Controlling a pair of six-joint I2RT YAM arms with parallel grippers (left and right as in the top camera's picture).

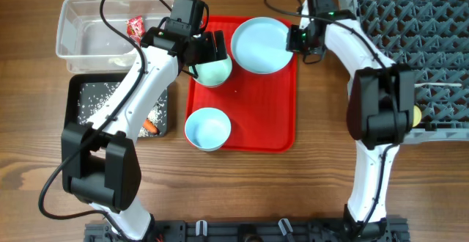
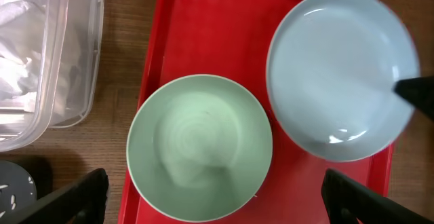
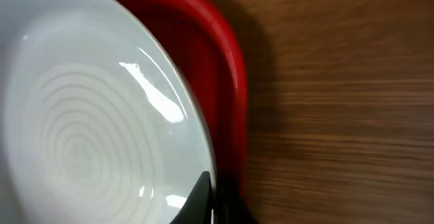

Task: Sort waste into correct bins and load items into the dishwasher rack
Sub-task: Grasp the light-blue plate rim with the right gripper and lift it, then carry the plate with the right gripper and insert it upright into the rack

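Toward the upper right of the flat red tray [image 1: 249, 136], the large round pale-blue plate [image 1: 258, 48] is pinched at its right rim by the right gripper [image 1: 294, 38], the grey pegged rack [image 1: 410, 22] being set further right.

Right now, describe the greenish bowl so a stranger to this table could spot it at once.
Find the flat red tray in the middle of the table. The bowl sits in its corner nearest the clear plastic tub. It alone is mint green; the plate beside it and the other bowl are pale blue.
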